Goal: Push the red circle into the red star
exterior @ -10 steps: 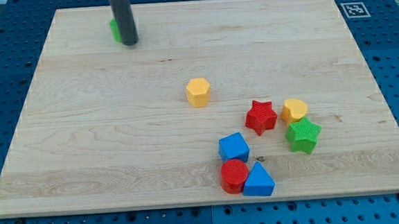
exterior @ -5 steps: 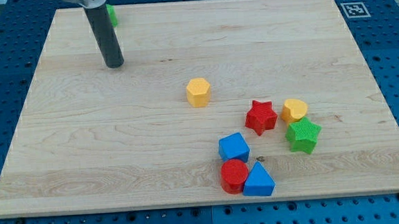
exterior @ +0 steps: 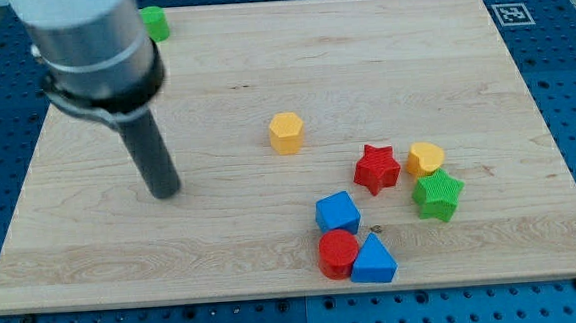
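1 red circle [exterior: 338, 253] touching blue triangle [exterior: 374, 260] | red star [exterior: 377, 168] apart | my tip [exterior: 166, 192] on wood, far left | no claw

The surface [exterior: 263, 73] is seen to be light wood with visible grain and a smooth, matt finish. The red circle [exterior: 338, 252], red star [exterior: 377, 167] and blue cube [exterior: 337, 212] appear to be matt plastic. A smooth surface is shown on the green star [exterior: 437, 193]. The rod [exterior: 154, 160] is finished in smooth dark material, below a grey metallic housing [exterior: 85, 39].
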